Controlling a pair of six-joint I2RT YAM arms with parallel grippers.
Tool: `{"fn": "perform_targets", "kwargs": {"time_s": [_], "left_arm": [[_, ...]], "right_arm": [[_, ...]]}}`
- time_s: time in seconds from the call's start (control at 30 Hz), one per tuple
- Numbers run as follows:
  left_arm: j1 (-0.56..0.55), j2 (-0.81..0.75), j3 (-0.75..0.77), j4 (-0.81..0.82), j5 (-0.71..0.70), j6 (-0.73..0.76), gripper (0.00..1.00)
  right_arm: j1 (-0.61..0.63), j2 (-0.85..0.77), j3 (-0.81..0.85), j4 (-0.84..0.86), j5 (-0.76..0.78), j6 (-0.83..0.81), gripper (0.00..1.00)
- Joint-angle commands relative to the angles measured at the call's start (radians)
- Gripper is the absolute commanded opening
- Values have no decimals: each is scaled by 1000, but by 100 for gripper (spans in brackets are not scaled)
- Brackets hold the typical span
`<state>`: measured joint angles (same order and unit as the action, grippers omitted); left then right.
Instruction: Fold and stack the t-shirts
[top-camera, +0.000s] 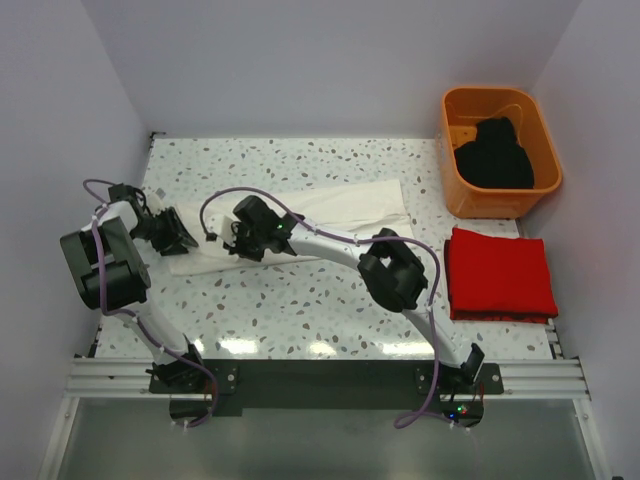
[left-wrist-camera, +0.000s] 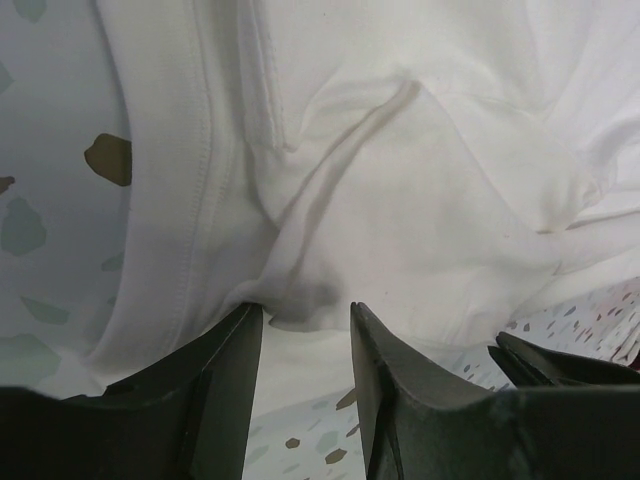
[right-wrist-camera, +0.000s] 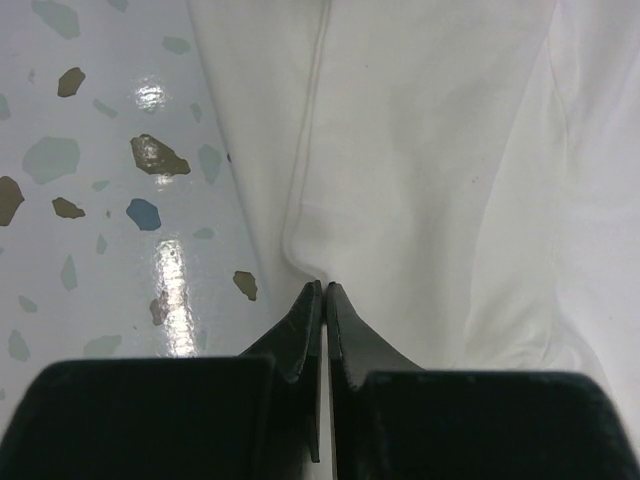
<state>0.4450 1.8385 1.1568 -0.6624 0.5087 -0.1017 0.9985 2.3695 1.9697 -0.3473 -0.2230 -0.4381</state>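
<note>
From above you see the white t-shirt (top-camera: 340, 210) lying as a long strip across the bench (top-camera: 300, 310), the red t-shirt (top-camera: 500, 275) folded flat at the right and the black t-shirt (top-camera: 495, 155) heaped in the orange tub (top-camera: 490, 203), yet finger spacing is unreadable there. Your left wrist view shows the left gripper (left-wrist-camera: 305, 325) spread apart around bunched white cloth. The right wrist view shows the right gripper (right-wrist-camera: 325, 292) pinched together on that shirt's edge.

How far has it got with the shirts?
The red shirt lies folded at the right. The white shirt is in hand: the right pincer is shut on its edge, the left pincer open at it. The black shirt sits crumpled in the tub, and nothing is stacked yet.
</note>
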Motion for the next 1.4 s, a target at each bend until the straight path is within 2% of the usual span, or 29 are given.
{"fn": "perform_targets", "kwargs": {"time_s": [0.0, 0.27, 0.37, 0.53, 0.9, 1.03, 1.2, 1.37], "left_arm": [[4, 15, 40, 38, 45, -30, 45], [6, 25, 52, 24, 60, -26, 30], [4, 19, 63, 9, 62, -23, 28], [6, 16, 75, -17, 57, -16, 34], [4, -5, 87, -57, 65, -4, 33], [6, -7, 83, -66, 67, -3, 36], [4, -33, 64, -62, 73, -9, 36], [4, -35, 63, -49, 82, -16, 28]], "right_arm": [[-3, -66, 4, 59, -13, 7, 0], [-9, -55, 23, 56, -13, 12, 0], [-12, -56, 31, 57, -13, 13, 0], [-18, -52, 50, 54, -18, 18, 0], [-21, -42, 69, 50, -21, 19, 0], [-21, -44, 69, 50, -19, 18, 0], [-21, -44, 69, 48, -18, 19, 0], [-21, -46, 67, 50, -18, 18, 0]]}}
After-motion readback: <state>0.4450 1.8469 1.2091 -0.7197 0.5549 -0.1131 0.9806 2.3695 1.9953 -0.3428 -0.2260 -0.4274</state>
